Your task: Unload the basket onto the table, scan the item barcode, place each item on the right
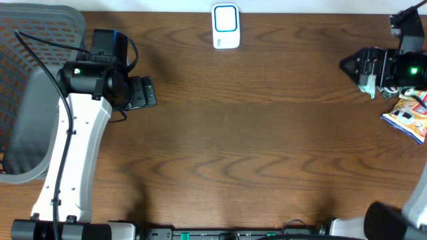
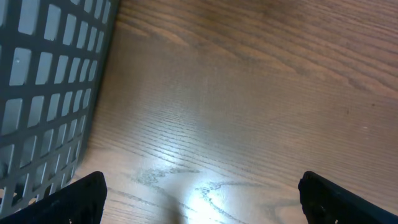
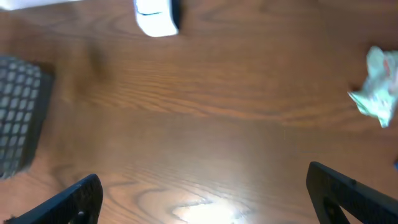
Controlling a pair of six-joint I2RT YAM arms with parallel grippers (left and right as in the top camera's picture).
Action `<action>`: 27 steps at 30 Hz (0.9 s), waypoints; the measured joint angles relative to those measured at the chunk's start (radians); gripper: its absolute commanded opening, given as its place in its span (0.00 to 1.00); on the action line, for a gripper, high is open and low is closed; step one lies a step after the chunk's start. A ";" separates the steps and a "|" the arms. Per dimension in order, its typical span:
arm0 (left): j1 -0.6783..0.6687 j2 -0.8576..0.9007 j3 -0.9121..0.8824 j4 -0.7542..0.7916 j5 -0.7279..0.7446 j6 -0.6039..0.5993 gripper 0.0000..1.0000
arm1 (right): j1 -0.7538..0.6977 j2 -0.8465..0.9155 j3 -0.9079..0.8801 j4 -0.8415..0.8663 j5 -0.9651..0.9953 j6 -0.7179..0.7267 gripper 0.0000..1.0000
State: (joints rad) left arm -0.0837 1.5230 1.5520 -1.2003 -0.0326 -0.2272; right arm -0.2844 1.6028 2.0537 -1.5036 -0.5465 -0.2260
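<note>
Overhead: grained wood table (image 1: 267, 133) — boxy white scanner (image 1: 226, 27), crinkled packet (image 1: 408, 117).

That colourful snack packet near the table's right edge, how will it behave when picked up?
The snack packet looks like thin printed film with an uneven outline, so it is probably light and floppy, apt to crumple. It lies flat on the table, so rolling seems unlikely.

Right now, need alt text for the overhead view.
A white scanner with a blue outline stands at the far edge of a brown wooden table. The left pincer sits beside a grey mesh basket on the left. The right pincer is near the right edge, next to a yellow-orange and white snack packet.
</note>
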 measured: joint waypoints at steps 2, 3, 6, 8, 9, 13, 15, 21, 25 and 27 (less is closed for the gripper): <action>0.000 0.000 0.000 0.000 0.000 0.000 0.98 | 0.026 -0.048 -0.032 0.016 -0.005 -0.002 0.99; 0.000 0.000 0.000 0.000 0.000 0.000 0.98 | 0.045 -0.084 -0.071 0.026 -0.006 -0.002 0.99; 0.000 0.000 0.000 0.000 0.000 0.000 0.98 | 0.086 -0.166 -0.173 0.068 0.000 0.020 0.99; 0.000 0.000 0.000 0.000 0.000 0.000 0.98 | 0.101 -0.241 -0.283 0.139 0.014 0.065 0.99; 0.000 0.000 0.000 0.000 0.000 0.000 0.98 | 0.102 -0.266 -0.321 0.160 0.019 0.080 0.99; 0.000 0.000 0.000 0.001 0.000 0.000 0.98 | 0.103 -0.402 -0.519 0.280 0.033 0.226 0.99; 0.000 0.000 0.000 0.000 0.000 0.000 0.98 | 0.103 -0.433 -0.555 0.271 0.036 0.276 0.99; 0.000 0.000 0.000 0.000 0.000 0.000 0.98 | 0.103 -0.451 -0.570 0.188 0.043 0.341 0.99; 0.000 0.000 0.000 0.000 0.000 0.000 0.98 | 0.103 -0.451 -0.571 0.160 0.043 0.353 0.99; 0.000 0.000 0.000 0.000 0.000 0.000 0.98 | 0.103 -0.451 -0.571 0.160 0.043 0.355 0.99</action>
State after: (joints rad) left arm -0.0837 1.5230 1.5520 -1.2007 -0.0326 -0.2276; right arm -0.1810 1.1522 1.4830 -1.3437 -0.5034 0.1287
